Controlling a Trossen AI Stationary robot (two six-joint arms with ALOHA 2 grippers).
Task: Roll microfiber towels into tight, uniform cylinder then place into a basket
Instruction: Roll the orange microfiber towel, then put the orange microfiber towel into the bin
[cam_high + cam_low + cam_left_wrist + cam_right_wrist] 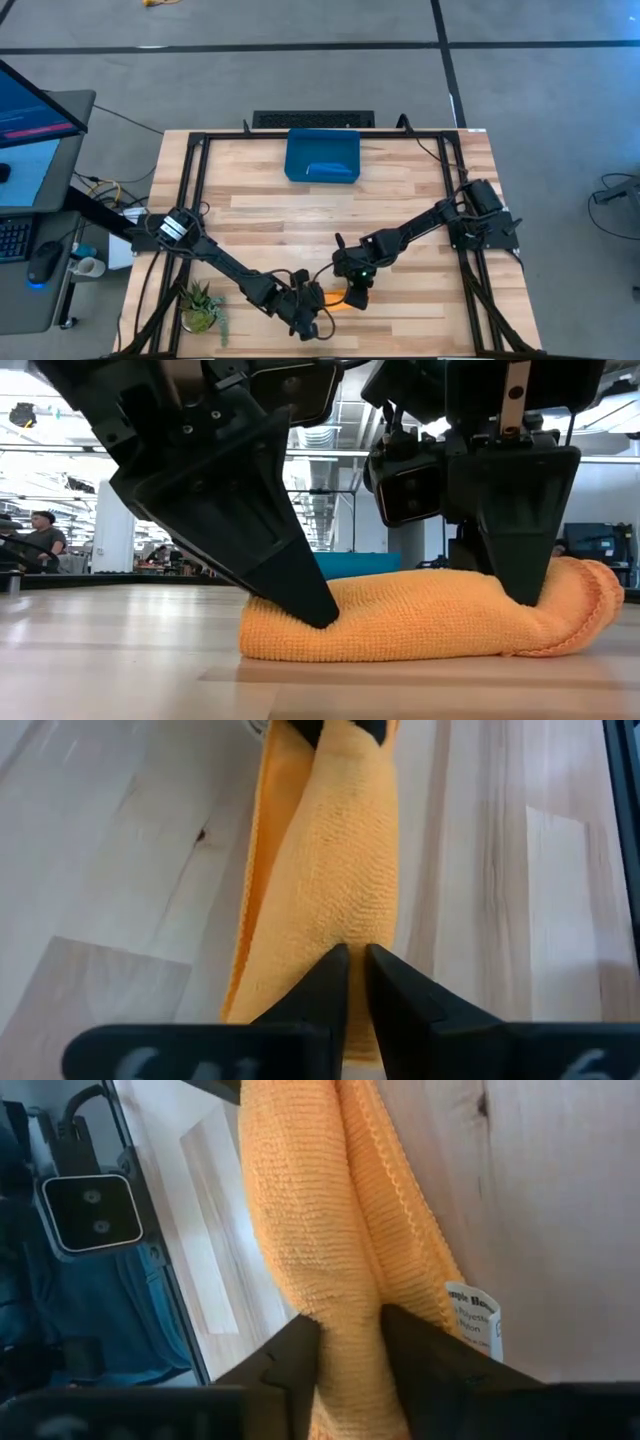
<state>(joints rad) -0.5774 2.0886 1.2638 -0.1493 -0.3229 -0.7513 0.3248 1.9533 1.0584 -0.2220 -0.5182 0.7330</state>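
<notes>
- Left jaws (348, 970): nearly closed, only a thin slit between the tips, pressed down onto one end of the rolled yellow-orange towel (420, 615). From the wrist view the tips seem to nip a small ridge of the pile, if anything. Looks like a pin to keep the roll from springing open, more than a carrying grip.
- Right jaws (350, 1335): set wider, with a fold of the same towel bunched between the two fingers. They straddle the roll near its other end, where the white care label (478, 1315) sticks out just beside one finger. Whether they are squeezing or merely standing around the cloth, I cannot tell.
- The towel lies flat on the desk (400, 200), stretched between the two sets of jaws as a loose, slightly flattened cylinder with a hem edge showing along one side. One holder at each end likely keeps the roll even.
- Judgement: rolling is about finished; the lift has not begun.
- The basket (322, 155) sits well beyond both jaws at the far edge of the desk, with a blue towel (330, 170) already rolled inside it.
- A small potted plant (203, 305) stands off to the left arm's side, clear of the work.
</notes>
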